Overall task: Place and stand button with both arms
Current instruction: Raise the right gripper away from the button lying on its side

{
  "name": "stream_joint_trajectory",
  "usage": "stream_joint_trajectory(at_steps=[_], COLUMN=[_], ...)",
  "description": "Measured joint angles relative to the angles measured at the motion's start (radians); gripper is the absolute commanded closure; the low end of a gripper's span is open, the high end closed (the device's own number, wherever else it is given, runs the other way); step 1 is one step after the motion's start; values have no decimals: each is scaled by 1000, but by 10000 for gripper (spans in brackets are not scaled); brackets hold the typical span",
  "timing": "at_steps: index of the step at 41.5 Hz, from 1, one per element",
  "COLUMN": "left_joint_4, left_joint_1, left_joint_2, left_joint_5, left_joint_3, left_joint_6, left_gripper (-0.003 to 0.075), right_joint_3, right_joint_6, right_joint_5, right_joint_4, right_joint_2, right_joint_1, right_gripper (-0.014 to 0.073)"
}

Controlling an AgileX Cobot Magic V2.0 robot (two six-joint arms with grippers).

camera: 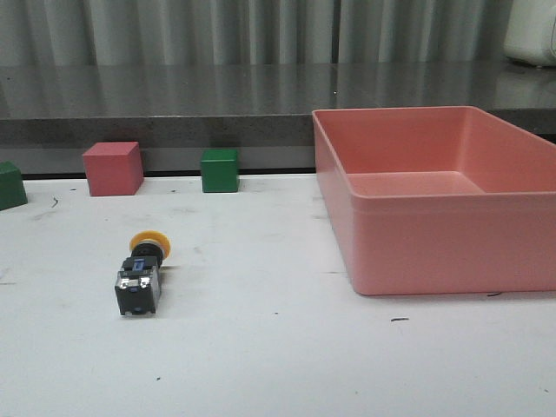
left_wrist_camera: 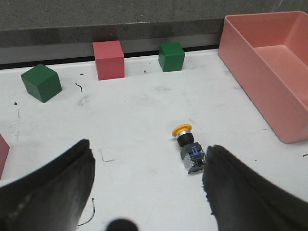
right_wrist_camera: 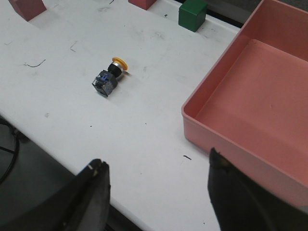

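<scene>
Your button (camera: 142, 276) lies on its side on the white desk (camera: 278, 356), well to the left of the pink bin (camera: 439, 195) and apart from it. Its yellow mushroom cap (camera: 149, 241) is a smooth rounded disc pointing toward the back of the desk; behind the cap sits a black collar, then a blocky black-and-clear base with a small blue piece on top and glints of metal. No lettering on it can be read.

Taking the bin as your landmark: it is a smooth, matte plastic tub, rectangular with rounded corners and a stepped rim. Left of it, along the desk's back edge, stands a green cube (camera: 219, 170), then a pink cube (camera: 113, 168), and farthest from the bin another green cube (camera: 11, 185), cut by the frame edge. All three are plain, sharp-edged blocks with no markings. The desk surface is dull white, scuffed with small black pen-like marks. Behind it runs a dark speckled ledge.

Your left fingers (left_wrist_camera: 149, 187) are spread wide and hold nothing; they look dark and rough-worn, and the button shows between them, close to one. Your right fingers (right_wrist_camera: 156, 192) are likewise wide apart and empty, above the desk's near edge just left of the bin's corner.
</scene>
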Motion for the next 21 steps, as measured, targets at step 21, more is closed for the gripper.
stream_joint_trajectory(at_steps=[21], left_joint_4=[0], left_joint_1=[0], left_joint_2=[0], left_joint_5=[0], left_joint_3=[0], left_joint_6=[0], left_gripper=[248], right_joint_3=[238], right_joint_6=[-87], right_joint_5=[-37], right_joint_4=[50], right_joint_2=[-292], right_joint_1=[0], right_gripper=[127])
